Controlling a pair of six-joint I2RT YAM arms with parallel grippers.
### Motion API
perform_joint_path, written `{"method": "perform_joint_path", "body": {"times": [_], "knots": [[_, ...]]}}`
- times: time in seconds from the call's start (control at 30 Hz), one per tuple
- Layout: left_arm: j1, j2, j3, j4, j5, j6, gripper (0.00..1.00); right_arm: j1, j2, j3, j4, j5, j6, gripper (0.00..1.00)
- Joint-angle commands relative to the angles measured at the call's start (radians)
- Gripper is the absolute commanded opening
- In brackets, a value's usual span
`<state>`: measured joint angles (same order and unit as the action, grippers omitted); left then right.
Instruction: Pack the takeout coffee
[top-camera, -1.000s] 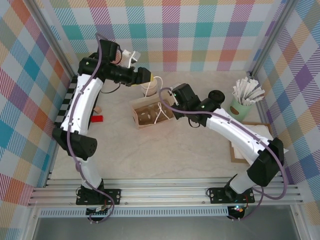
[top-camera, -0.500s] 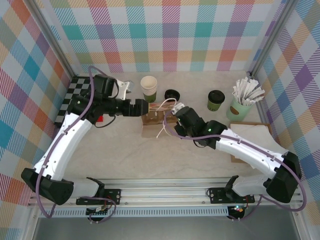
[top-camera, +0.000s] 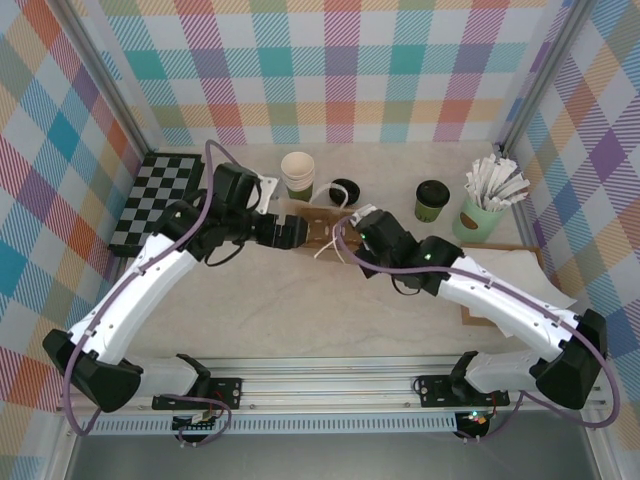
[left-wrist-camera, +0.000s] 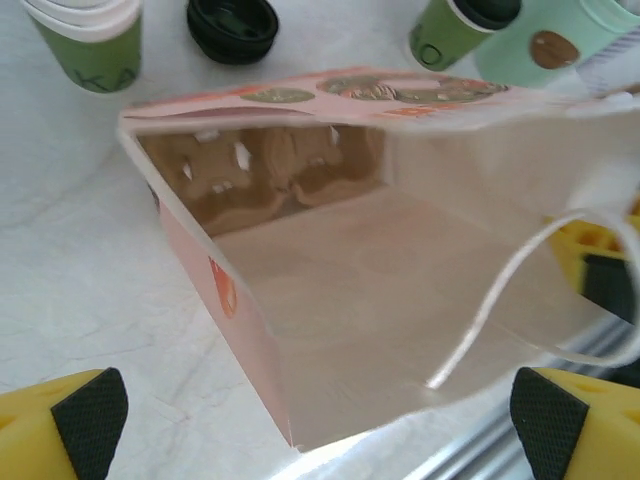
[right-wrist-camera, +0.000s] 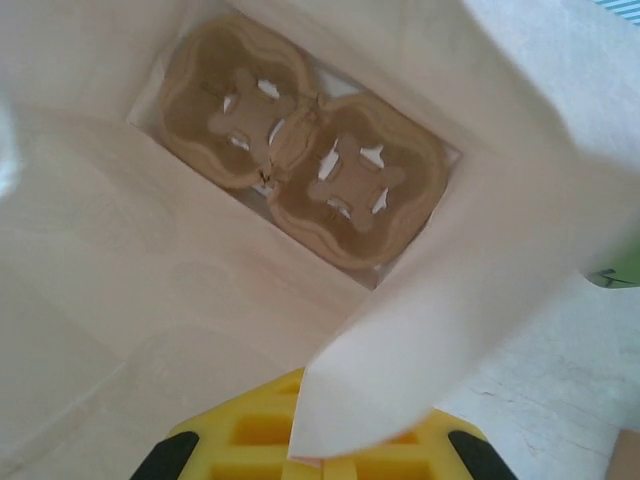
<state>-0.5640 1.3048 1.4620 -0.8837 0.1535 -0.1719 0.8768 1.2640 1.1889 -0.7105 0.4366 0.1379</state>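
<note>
Since the earlier frame the left tool (top-camera: 292, 232) has spread wide at the mouth of the paper bag (top-camera: 320, 230); the right tool (top-camera: 350, 237) is pinched on its rim. From the right wrist, a two-well carrier (right-wrist-camera: 305, 170) lies at its bottom. Overhead, the takeout coffee (top-camera: 432, 200), dark green and black-topped, stands on the worktop (top-camera: 300, 320) beside the mint cup (top-camera: 480, 218).

In the left wrist view, dark letters on the stack of cups (left-wrist-camera: 88, 55) read "KA", faintly. A pale mark on the takeout coffee (left-wrist-camera: 445, 35) is too blurred to read.
</note>
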Motion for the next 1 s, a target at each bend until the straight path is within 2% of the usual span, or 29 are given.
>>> {"method": "perform_joint_path", "body": {"times": [0.0, 0.1, 0.2, 0.37, 0.47, 0.57, 0.73, 0.87, 0.97], "knots": [[0.025, 0.036, 0.071, 0.024, -0.046, -0.011, 1.00, -0.009, 0.039, 0.111, -0.164, -0.157, 0.072, 0.08], [0.056, 0.086, 0.124, -0.026, -0.015, -0.032, 1.00, -0.009, 0.103, 0.205, -0.291, -0.211, 0.115, 0.08], [0.067, 0.103, 0.140, -0.055, -0.019, -0.046, 1.00, -0.010, 0.187, 0.313, -0.414, -0.197, 0.180, 0.11], [0.071, 0.092, 0.126, -0.076, -0.024, -0.074, 1.00, -0.010, 0.281, 0.404, -0.481, -0.171, 0.245, 0.15], [0.072, 0.090, 0.133, -0.115, -0.065, -0.091, 1.00, -0.014, 0.297, 0.438, -0.488, -0.168, 0.287, 0.23], [0.088, 0.103, 0.157, -0.153, -0.123, -0.123, 1.00, -0.048, 0.305, 0.492, -0.485, -0.206, 0.305, 0.36], [0.104, 0.176, 0.216, -0.204, -0.066, -0.118, 0.96, -0.126, 0.299, 0.543, -0.465, -0.295, 0.304, 0.53], [0.105, 0.236, 0.256, -0.233, -0.019, -0.096, 0.86, -0.187, 0.327, 0.578, -0.482, -0.355, 0.325, 0.55], [0.105, 0.255, 0.255, -0.221, -0.001, -0.091, 0.84, -0.203, 0.356, 0.620, -0.507, -0.369, 0.314, 0.58]]}}
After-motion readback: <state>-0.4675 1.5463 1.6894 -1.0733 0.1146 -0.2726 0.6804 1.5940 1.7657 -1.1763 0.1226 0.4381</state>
